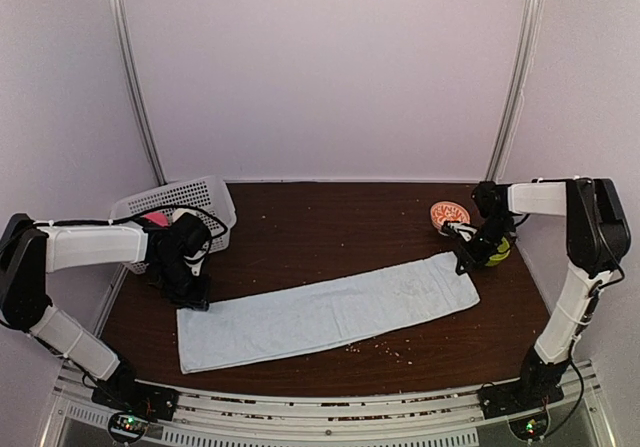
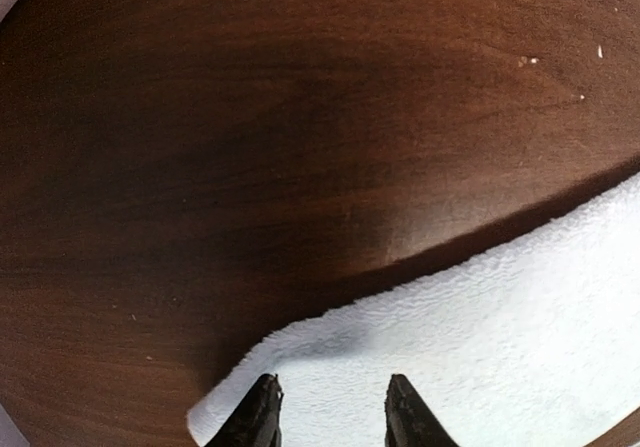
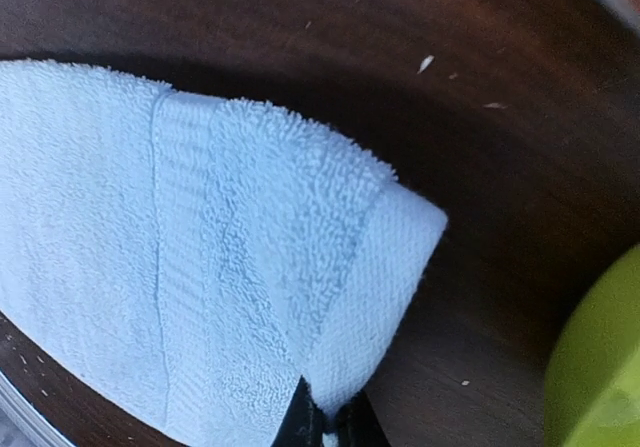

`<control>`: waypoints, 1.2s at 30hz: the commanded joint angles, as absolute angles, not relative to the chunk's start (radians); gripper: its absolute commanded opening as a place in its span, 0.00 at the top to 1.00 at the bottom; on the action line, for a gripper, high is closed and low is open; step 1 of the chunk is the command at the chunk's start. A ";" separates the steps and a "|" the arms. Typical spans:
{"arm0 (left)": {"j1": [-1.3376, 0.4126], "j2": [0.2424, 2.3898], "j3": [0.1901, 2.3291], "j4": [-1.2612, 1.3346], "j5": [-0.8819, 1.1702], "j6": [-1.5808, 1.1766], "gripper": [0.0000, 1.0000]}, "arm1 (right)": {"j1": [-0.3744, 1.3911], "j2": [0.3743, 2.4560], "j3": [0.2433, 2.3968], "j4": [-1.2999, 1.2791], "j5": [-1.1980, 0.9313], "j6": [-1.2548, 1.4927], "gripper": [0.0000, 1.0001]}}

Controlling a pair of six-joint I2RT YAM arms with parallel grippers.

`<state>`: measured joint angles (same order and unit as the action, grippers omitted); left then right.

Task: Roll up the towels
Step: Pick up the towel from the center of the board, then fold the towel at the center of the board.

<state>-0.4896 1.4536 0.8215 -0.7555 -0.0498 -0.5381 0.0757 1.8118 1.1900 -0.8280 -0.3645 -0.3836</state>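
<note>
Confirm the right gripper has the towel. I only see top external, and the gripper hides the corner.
Observer: Yes. In the right wrist view, the right gripper is shut on the towel, pinching its corner.
Operator: And the left?
Observer: In the left wrist view, the left gripper is open, fingers apart over the towel's other end near a corner, with flat cloth showing between them.

You're looking at a dark brown wood-grain counter (image 1: 330, 217) across the lower half of the frame, boxed in by plain pale lilac walls (image 1: 320, 67). Two slim metal poles (image 1: 135, 77) rise at upper left and upper right. The light is soft and even. A metal rail (image 1: 320, 419) runs along the bottom edge.
</note>
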 commanded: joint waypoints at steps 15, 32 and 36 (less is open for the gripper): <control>-0.533 1.444 0.753 -0.744 0.003 -0.598 0.73 | -0.010 1.775 1.523 -1.164 -0.648 -0.424 1.00; -0.609 1.431 0.768 -0.890 -0.113 -0.732 0.74 | 0.359 1.925 1.680 -1.306 -0.937 -0.489 1.00; -0.609 1.363 0.775 -0.935 -0.153 -0.779 0.74 | 0.446 1.962 1.744 -1.330 -0.954 -0.500 1.00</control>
<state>-0.6064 1.4364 0.7540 -0.8600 -0.0879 -0.7113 0.3698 1.9430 1.6775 -1.2743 -0.8845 -0.4675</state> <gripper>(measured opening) 0.258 0.009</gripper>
